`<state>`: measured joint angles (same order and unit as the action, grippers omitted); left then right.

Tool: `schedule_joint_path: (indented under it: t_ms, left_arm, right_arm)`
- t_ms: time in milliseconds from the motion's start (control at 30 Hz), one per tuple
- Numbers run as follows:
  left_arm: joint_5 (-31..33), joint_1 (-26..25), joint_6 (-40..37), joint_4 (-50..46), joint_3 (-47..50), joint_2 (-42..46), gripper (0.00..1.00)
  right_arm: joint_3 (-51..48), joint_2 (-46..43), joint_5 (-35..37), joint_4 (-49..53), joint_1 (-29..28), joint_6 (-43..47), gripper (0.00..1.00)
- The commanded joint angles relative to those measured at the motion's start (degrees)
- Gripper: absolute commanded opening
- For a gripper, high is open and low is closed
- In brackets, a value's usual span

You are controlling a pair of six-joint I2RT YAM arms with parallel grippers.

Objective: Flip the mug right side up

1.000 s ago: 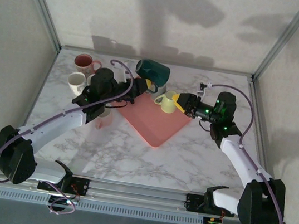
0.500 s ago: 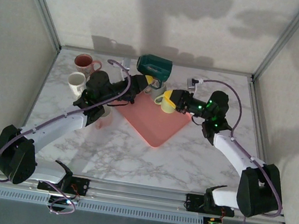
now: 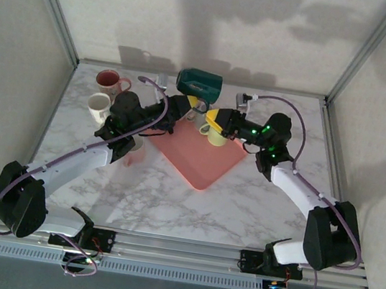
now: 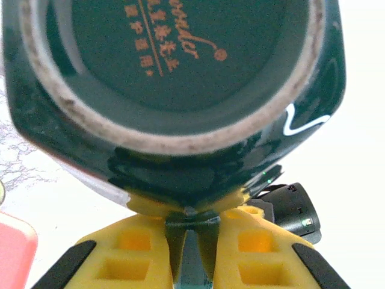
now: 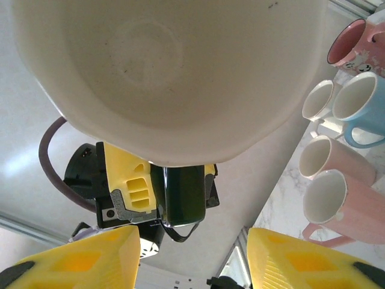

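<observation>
Left claw [image 3: 193, 105] clamped on green mug [image 3: 200, 85] handle, right claw [image 3: 214, 117] apart at its mouth; yellow mug [image 3: 216, 135] on tray [image 3: 201, 164] below, mugs [image 3: 107, 79] at bench's far-left corner.

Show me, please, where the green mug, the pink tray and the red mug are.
green mug [image 3: 200, 86]: top camera, on its side wall.
pink tray [image 3: 201, 163]: top camera, on its bare near part.
red mug [image 3: 106, 78]: top camera, on its inside.

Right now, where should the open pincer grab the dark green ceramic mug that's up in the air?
Probably the handle of the dark green ceramic mug, coming from the right pincer's side, one finger on each side of it. The mug lies sideways with its pale mouth facing that pincer, and the left pincer holds the handle.
</observation>
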<state>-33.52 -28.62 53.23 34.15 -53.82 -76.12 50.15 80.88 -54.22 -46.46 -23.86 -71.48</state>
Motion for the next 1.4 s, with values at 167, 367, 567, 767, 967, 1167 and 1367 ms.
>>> schedule_joint_path:
  t_ms: [167,367,567,767,967,1167,1367]
  left_arm:
    - [-1.91,0.5,0.65,9.17,-0.07,0.82,0.0]
    - [-1.99,0.5,1.58,10.53,0.55,0.58,0.0]
    - [-1.99,0.41,2.17,11.44,1.24,0.2,0.0]
    - [-1.91,0.41,2.74,12.91,2.27,-0.43,0.0]
    - [-0.68,0.32,2.72,13.03,3.61,-0.87,0.0]
    - [-1.63,0.32,0.72,9.5,4.32,-1.67,0.36]
    - [-1.31,0.16,-5.25,5.1,3.74,-0.37,0.52]
  right_arm:
    - [3.43,2.16,0.21,-5.34,-1.7,-2.03,0.48]
    - [3.64,4.55,1.73,-10.09,-2.31,-5.37,0.44]
    - [4.6,6.47,3.47,-13.89,-3.54,-7.51,0.35]
    - [3.96,7.27,6.2,-16.67,-3.81,-9.17,0.23]
    - [2.73,6.46,8.64,-16.89,-3.7,-8.34,0.0]
    - [3.53,2.5,10.38,-6.52,-3.71,0.63,0.0]
    - [5.18,-1.41,10.89,3.18,-3.28,8.2,0.0]
